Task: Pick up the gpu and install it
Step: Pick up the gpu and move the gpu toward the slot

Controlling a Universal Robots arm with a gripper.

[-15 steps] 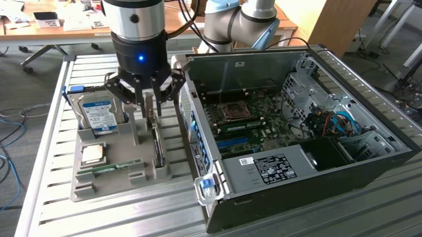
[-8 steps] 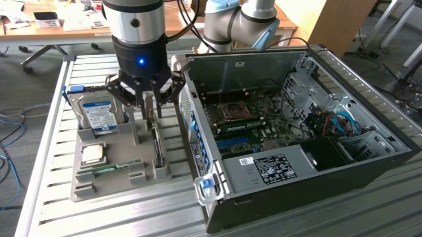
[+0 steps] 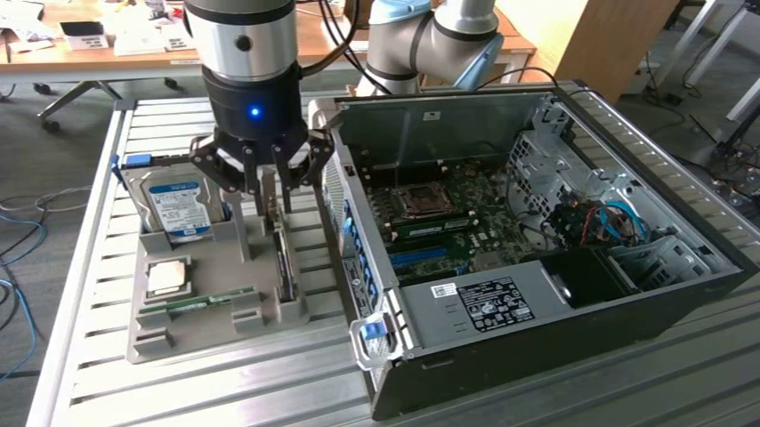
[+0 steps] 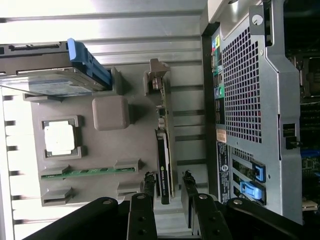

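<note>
The slatted aluminium table (image 3: pixel 238 391) is the biggest thing; its ribs are bright and run across the exterior view. Behind it, at 11 o'clock, stand wooden desks (image 3: pixel 119 44) on a grey floor.

On the table, at 3 o'clock, lies the open computer case (image 3: pixel 570 356), a black metal box with the green board and a perforated steel back. The arm (image 3: pixel 244 53), a smooth silver and black cylinder, comes down at 12 o'clock.

At 9 o'clock of the case sits a grey matt plastic tray (image 3: pixel 190 338). It carries a silver hard drive (image 3: pixel 178 209) with a blue and white label, a square processor (image 3: pixel 166 276) and a narrow green memory stick (image 3: pixel 208 302).

The gpu (image 3: pixel 283 267) (image 4: pixel 164 150) stands on its thin edge in the tray slot next to the case. Its long axis runs from 12 to 6 o'clock, with the bracket end toward 12.

The gripper (image 3: pixel 270 209) (image 4: pixel 167 179) hangs over the card. Its black fingers (image 4: pixel 149 182) are spread, one on each side of the card's line, and they pinch nothing.
</note>
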